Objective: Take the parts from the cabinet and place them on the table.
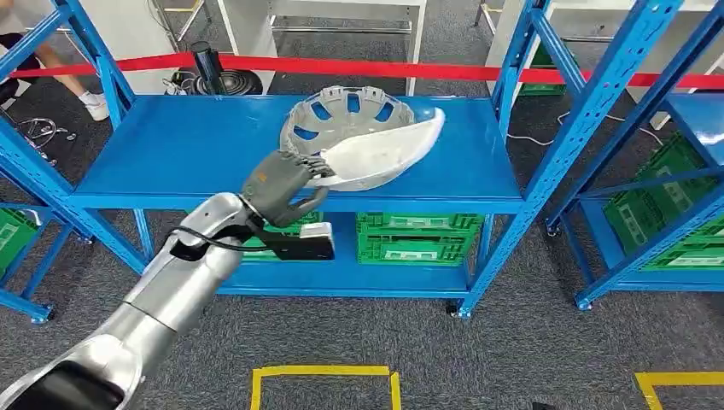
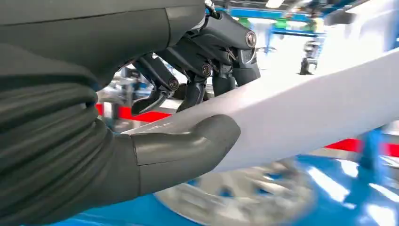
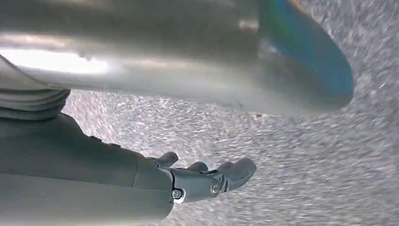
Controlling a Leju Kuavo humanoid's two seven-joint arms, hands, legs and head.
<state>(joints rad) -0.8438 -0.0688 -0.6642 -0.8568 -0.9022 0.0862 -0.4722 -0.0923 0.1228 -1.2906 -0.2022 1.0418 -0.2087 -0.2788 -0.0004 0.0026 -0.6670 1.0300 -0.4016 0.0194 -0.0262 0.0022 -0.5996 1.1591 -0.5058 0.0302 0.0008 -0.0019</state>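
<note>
Head view, part in hand: the left hand (image 1: 277,184) pinches the near edge of a white curved shell (image 1: 380,158), at about 7 o'clock of the part, and the shell tilts up toward 2 o'clock.
Head view, where it is: the shell hangs just over the front of the blue shelf (image 1: 179,145); whether its low edge touches the shelf cannot be told.
Head view, second part: a grey slotted cover (image 1: 346,115) lies on the shelf just behind the shell, at 12 o'clock from the hand.
Head view, below: green crates (image 1: 418,235) sit on the lower level.
Left wrist view, grasp: the thumb (image 2: 188,148) presses one face of the white shell (image 2: 306,117) and the dark fingers (image 2: 197,89) close on the other, a rim pinch.
Left wrist view, handling: the shell looks thin, stiff, light and smooth, so likely slippery; held at one end it may swing or slide, and a hold nearer its middle would seem steadier.
Right wrist view, other hand: the right hand (image 3: 202,181) hangs over grey carpet (image 3: 306,165), fingers loosely spread, holding nothing.
</note>
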